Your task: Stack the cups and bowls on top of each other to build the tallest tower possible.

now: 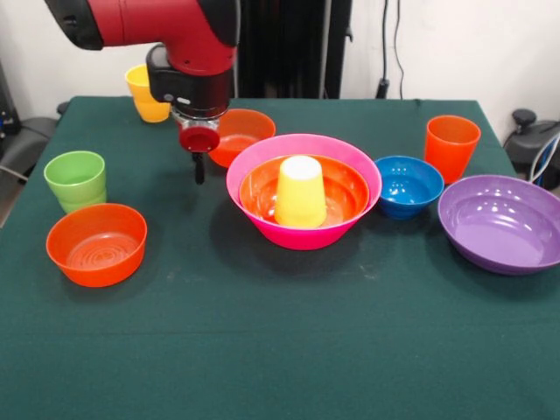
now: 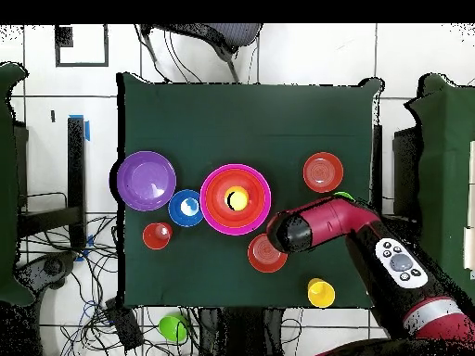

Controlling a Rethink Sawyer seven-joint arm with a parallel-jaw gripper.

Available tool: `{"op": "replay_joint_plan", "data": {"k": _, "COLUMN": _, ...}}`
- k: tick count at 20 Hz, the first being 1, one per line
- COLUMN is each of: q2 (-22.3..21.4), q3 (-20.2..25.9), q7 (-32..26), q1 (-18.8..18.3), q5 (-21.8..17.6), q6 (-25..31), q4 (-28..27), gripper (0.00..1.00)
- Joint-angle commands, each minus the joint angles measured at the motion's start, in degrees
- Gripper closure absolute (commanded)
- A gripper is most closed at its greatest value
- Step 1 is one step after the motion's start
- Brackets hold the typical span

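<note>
The tower stands mid-table: a large pink bowl holds a large orange bowl with an upturned yellow cup inside it. My gripper hangs just left of the pink bowl, in front of a small orange bowl; nothing shows in it, and the arm's head hides it from above. Loose around the tower are a green cup, another small orange bowl, a second yellow cup, a blue bowl, an orange cup and a purple bowl.
The table is covered in a dark green cloth. In the overhead view the red arm crosses above the green cup. Chairs and cables lie around the table's edges.
</note>
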Motion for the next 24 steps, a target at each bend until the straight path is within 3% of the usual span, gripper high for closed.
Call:
{"op": "replay_joint_plan", "data": {"k": 1, "q2": -0.4, "q3": -3.6, "q7": 2.3, "q1": 2.0, "q5": 0.1, "q6": 5.1, "q4": -3.0, "gripper": 0.0}}
{"op": "replay_joint_plan", "data": {"k": 7, "q2": -4.2, "q3": -1.7, "q7": 0.3, "q1": 0.2, "q5": 6.9, "q6": 7.0, "q4": 2.2, "gripper": 0.0}}
{"op": "replay_joint_plan", "data": {"k": 17, "q2": -2.7, "q3": -1.4, "q7": -0.5, "q1": -2.0, "q5": 12.5, "q6": 8.6, "q4": 4.3, "gripper": 0.0}}
{"op": "replay_joint_plan", "data": {"k": 24, "q2": 0.2, "q3": 0.5, "q7": -0.5, "q1": -4.6, "q5": 15.1, "q6": 5.5, "q4": 5.8, "gripper": 0.0}}
